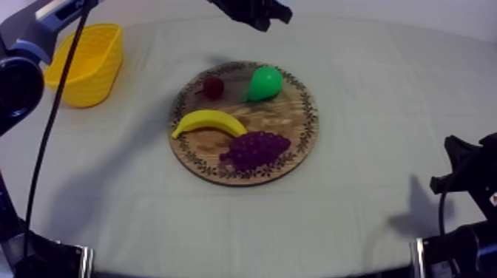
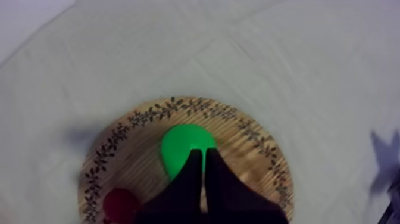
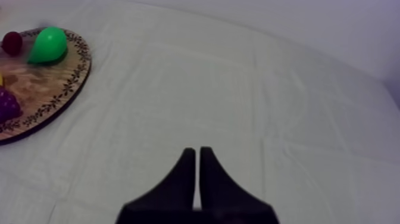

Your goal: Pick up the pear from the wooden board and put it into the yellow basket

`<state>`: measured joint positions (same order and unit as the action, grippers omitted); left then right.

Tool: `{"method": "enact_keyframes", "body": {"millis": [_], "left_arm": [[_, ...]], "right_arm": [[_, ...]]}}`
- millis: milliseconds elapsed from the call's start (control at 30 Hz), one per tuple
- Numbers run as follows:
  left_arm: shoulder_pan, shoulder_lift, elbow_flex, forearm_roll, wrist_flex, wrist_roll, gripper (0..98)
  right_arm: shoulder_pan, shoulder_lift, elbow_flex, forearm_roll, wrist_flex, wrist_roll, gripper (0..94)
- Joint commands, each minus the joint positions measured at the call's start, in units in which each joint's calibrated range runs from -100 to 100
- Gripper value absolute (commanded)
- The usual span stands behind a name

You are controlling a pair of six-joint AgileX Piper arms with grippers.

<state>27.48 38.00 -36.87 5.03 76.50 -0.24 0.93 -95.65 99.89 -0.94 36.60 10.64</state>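
Left hand pressed together above pear — right hand likewise, over creased grey-white cloth.

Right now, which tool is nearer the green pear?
Left. The left tool hangs over the pear; the right tool sits far off over the cloth, away from the board.

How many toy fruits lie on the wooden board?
4: small red fruit and pear at the board's far side, banana left, grapes at the near edge. None seems hidden.
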Motion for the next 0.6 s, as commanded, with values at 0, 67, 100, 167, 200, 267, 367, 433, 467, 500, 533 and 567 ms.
{"method": "enact_keyframes", "body": {"millis": [0, 67, 100, 167, 200, 267, 367, 433, 467, 500, 533, 567], "left_arm": [[0.16, -0.26, 1.06, -0.57, 0.9, -9.66, 0.0], [0.35, -0.55, 1.56, -1.13, 2.49, -12.64, 0.2], [0.42, -0.71, 1.74, -1.31, 3.36, -13.94, 0.4], [0.49, -1.01, 2.08, -1.28, 4.82, -16.57, 0.9], [0.51, -1.13, 2.24, -1.15, 5.4, -17.85, 1.2], [0.52, -1.32, 2.32, -1.06, 6.44, -19.96, 2.5], [0.43, -1.72, 1.83, -1.09, 8.01, -22.13, 5.2], [0.39, -2.15, 1.67, -1.04, 8.67, -22.91, 7.1], [0.38, -2.37, 1.75, -1.03, 8.9, -23.21, 8.3], [0.37, -2.6, 1.94, -1.05, 9.05, -23.41, 9.8], [0.34, -2.79, 2.17, -1.11, 9.19, -23.5, 11.3], [0.32, -2.95, 2.37, -1.17, 9.35, -23.6, 13.3]], "right_arm": [[-0.01, -0.02, 0.0, -0.01, 0.01, 0.03, 0.4], [-0.01, -0.02, 0.0, -0.01, 0.01, 0.06, 0.4], [-0.01, -0.02, 0.0, -0.01, 0.01, 0.05, 0.4], [-0.01, -0.02, 0.0, -0.01, 0.01, 0.04, 0.4], [-0.01, -0.02, 0.0, -0.01, 0.01, 0.04, 0.4], [-0.01, -0.02, 0.0, -0.01, 0.01, 0.04, 0.4], [-0.01, -0.02, 0.0, -0.01, 0.01, 0.03, 0.4], [-0.01, -0.02, 0.0, -0.01, 0.01, 0.03, 0.4], [-0.01, -0.02, 0.0, -0.01, 0.01, 0.03, 0.4], [-0.01, -0.02, 0.0, -0.01, 0.01, 0.03, 0.4], [-0.01, -0.02, 0.0, -0.01, 0.01, 0.03, 0.4], [-0.01, -0.02, 0.0, -0.01, 0.01, 0.03, 0.4]]}}
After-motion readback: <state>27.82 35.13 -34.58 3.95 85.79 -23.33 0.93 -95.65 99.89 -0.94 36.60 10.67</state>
